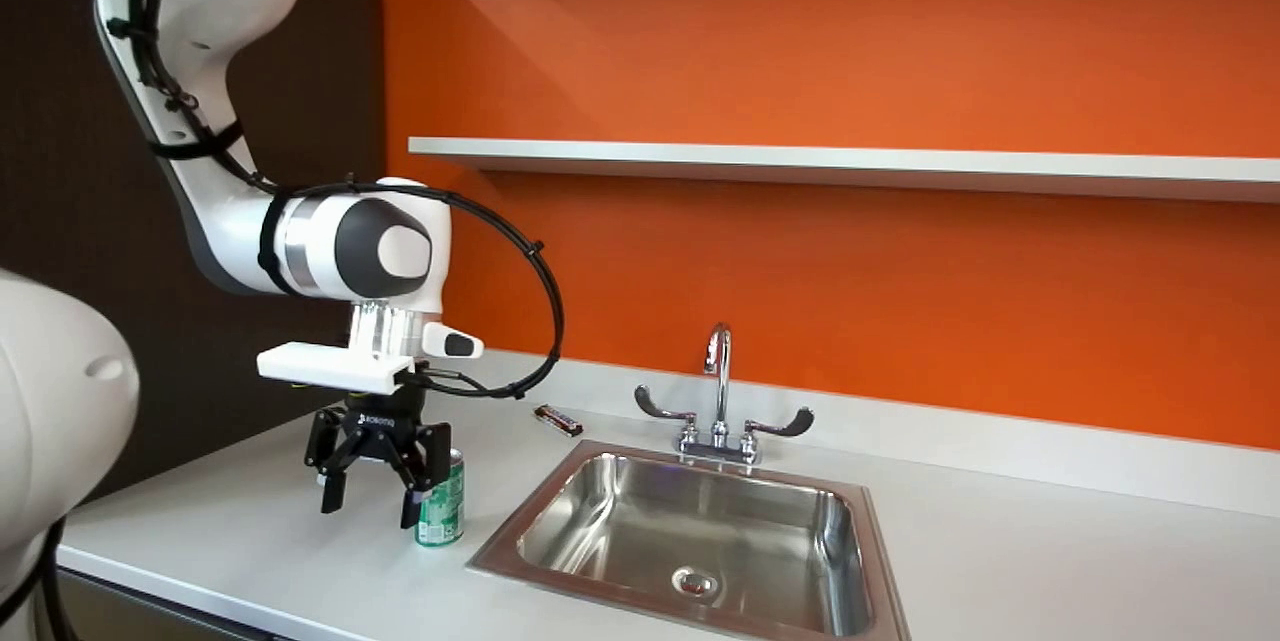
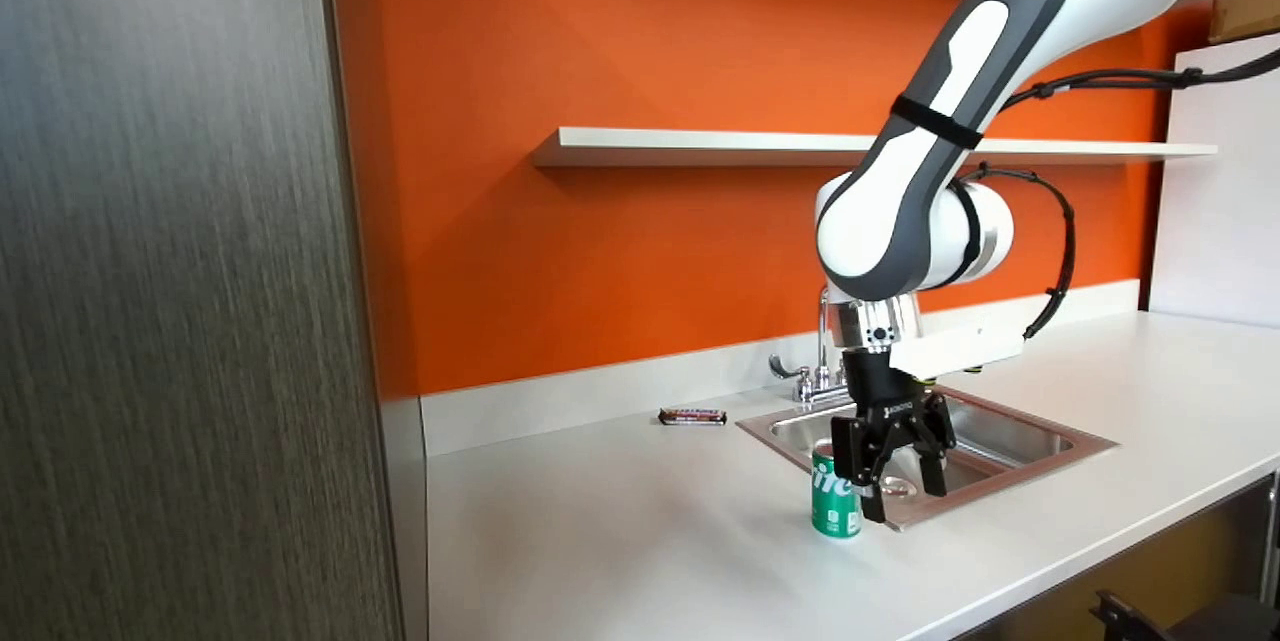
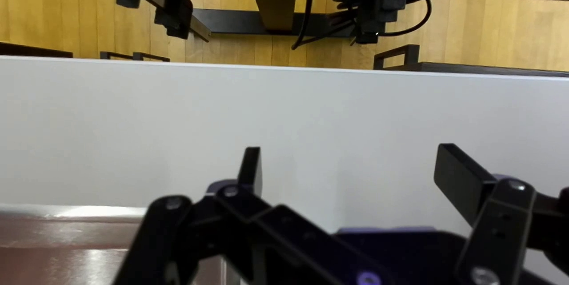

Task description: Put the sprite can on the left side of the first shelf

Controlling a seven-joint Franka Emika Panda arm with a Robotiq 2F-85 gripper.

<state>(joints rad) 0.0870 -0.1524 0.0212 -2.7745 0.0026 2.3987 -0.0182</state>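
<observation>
Sprite can (image 1: 447,501) stands upright on the white counter (image 1: 1060,561) in an exterior view, to the left of the steel sink (image 1: 545,499); your gripper (image 1: 371,503) hangs by it, its fingers (image 1: 333,493) pointing down and spread wide, with nothing held. One finger covers part of the can's left edge from here, and you cannot tell whether the two touch. Well above, the first shelf (image 1: 800,157) runs along the orange wall (image 1: 900,321), and behind the sink you have the faucet (image 1: 722,381). With a dark wood-grain panel (image 2: 180,271) filling the left, in an exterior view you see the can just left of your gripper, white lettering showing. A wrapped bar (image 2: 692,417) lies farther back, toward the wall. In your wrist view, the fingers reach in from the bottom, well apart over the counter, with the sink's edge at lower left and wood floor (image 3: 240,51) past the counter's front edge.
</observation>
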